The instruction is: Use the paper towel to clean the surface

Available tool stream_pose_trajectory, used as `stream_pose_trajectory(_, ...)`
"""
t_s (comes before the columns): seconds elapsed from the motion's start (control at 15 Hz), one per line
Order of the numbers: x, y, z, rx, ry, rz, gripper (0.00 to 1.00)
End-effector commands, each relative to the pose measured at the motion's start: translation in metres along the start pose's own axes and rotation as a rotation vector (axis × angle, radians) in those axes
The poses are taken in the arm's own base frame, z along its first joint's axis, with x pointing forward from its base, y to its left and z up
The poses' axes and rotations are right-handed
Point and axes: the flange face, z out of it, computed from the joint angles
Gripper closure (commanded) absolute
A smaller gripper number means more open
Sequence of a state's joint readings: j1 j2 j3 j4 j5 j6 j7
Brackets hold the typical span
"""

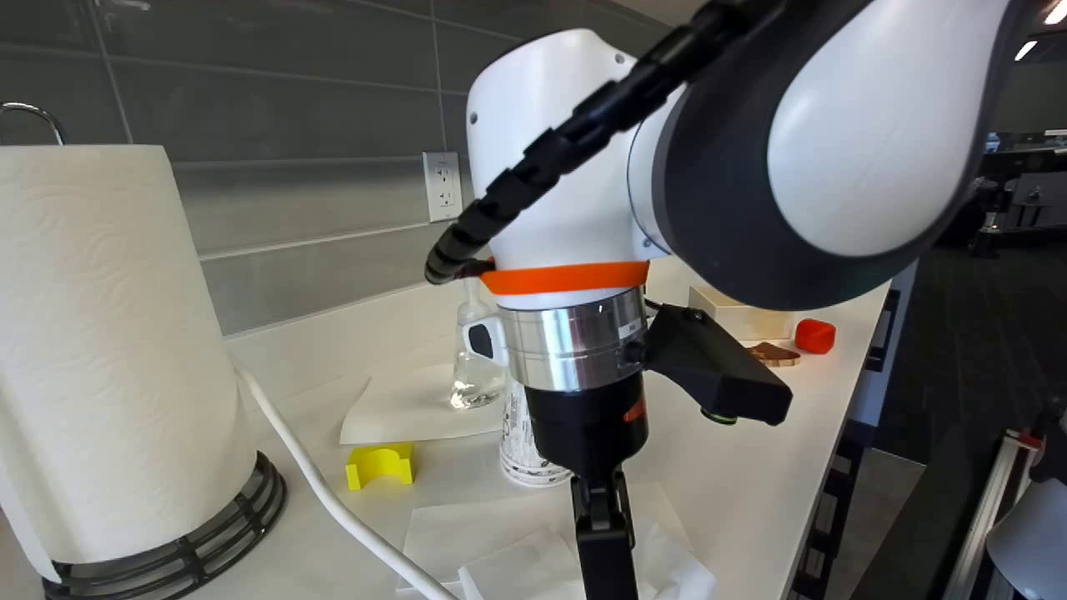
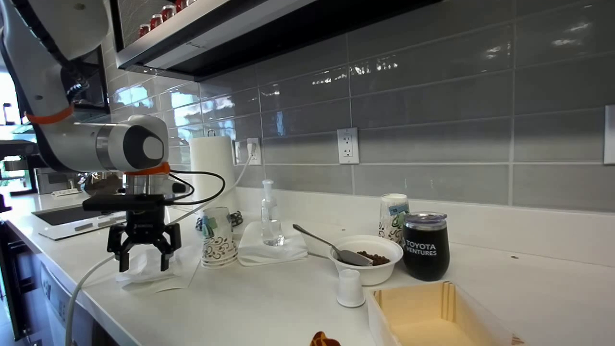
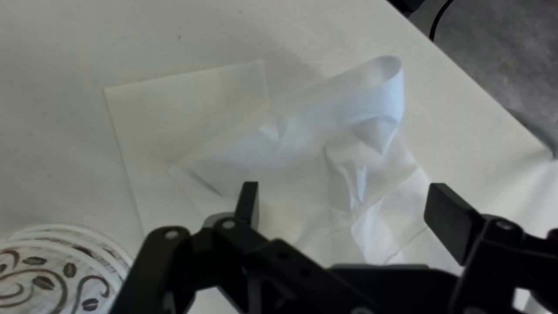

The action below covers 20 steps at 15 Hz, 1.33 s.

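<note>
A crumpled white paper towel (image 3: 301, 148) lies on a flatter white sheet (image 3: 187, 100) on the pale countertop (image 2: 269, 307). The crumpled towel also shows in both exterior views (image 1: 521, 571) (image 2: 144, 262). My gripper (image 3: 342, 196) is open and empty, pointing down above the towel with its two fingers apart. In an exterior view the gripper (image 2: 145, 263) hangs over the towel; whether the fingertips touch it I cannot tell. A large paper towel roll (image 1: 117, 350) stands on a black wire holder, and also shows farther back (image 2: 211, 163).
Stacked patterned cups (image 2: 219, 240) stand close beside the gripper. A clear bottle (image 2: 270, 221) stands on another sheet. A yellow block (image 1: 379, 467) and a white cable (image 1: 321, 483) lie nearby. A bowl (image 2: 370, 274), black tumbler (image 2: 425, 250) and wooden box (image 2: 432, 312) stand farther along.
</note>
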<state>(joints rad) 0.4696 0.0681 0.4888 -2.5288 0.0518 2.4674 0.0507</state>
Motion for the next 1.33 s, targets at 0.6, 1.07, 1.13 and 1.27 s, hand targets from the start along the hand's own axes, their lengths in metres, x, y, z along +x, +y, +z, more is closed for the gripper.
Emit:
stream_pose_trajectory(0.6, 0.011, -0.013, -0.001, -0.022, 0.045, -0.053, 1.0)
stream_pose_trajectory(1.07, -0.006, -0.01, -0.048, 0.013, 0.109, 0.028, 1.0)
stream_pose_trajectory(1.13, -0.011, -0.008, -0.057, 0.017, 0.112, 0.063, 1.0)
stream_pose_trajectory(1.27, -0.023, 0.004, -0.069, 0.011, 0.086, 0.158, 1.0)
